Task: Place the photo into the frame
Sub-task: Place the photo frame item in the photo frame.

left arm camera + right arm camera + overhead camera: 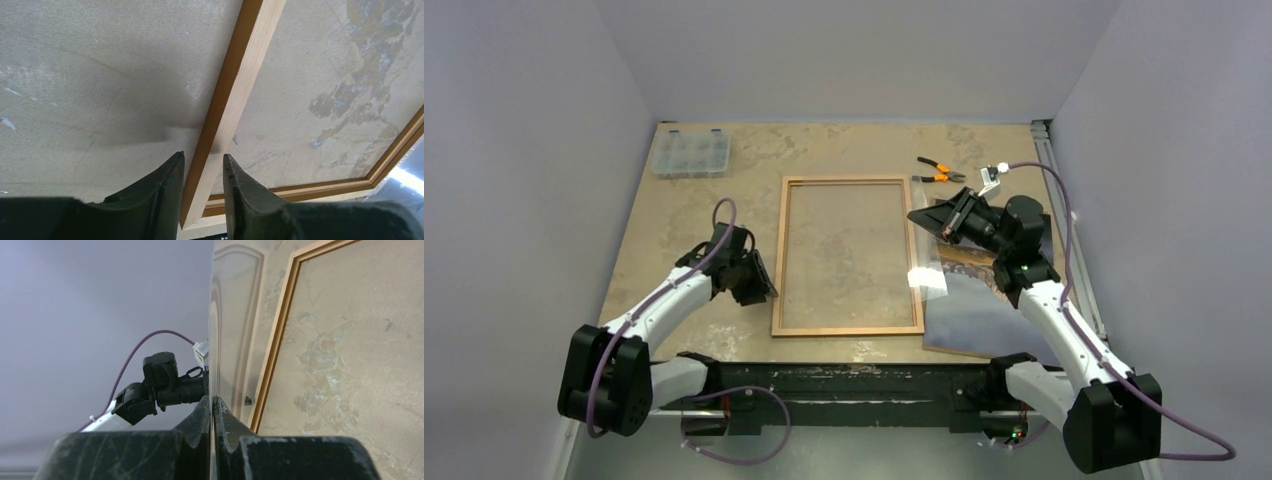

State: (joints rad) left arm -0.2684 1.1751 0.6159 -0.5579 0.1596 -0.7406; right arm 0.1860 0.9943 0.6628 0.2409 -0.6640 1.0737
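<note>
- Jaws of the right gripper are pressed together on the thin edge of a clear sheet, not the photo. It is seen edge-on from the wrist, with the moulding mirrored in its surface.
- Jaws of the left gripper are spread and straddle the left rail of the frame close to its near-left corner. No squeeze on the wood is shown.
- Location: in the top view the photo sits to the right of the frame. The clear sheet is raised and appears to overlap the right rail, and the photo is down on the table.
- Step in hand, as judged: the clear sheet is gripped and tilted up, with the carry over the opening not yet done. The frame opening shows only bare table.
- Next move needs the sheet swung left and laid flat with its corners squared to the rails. The left jaws would probably have to close on the rail so the frame cannot slide.
- Risk: a single-edge pinch on a large clear sheet is likely to let it sag and catch on the right rail.
- Nearby: orange-handled pliers lie just beyond the right gripper, off the likely path. A clear compartment box sits far left, well apart.
- The photo is partly hidden under the right arm.
</note>
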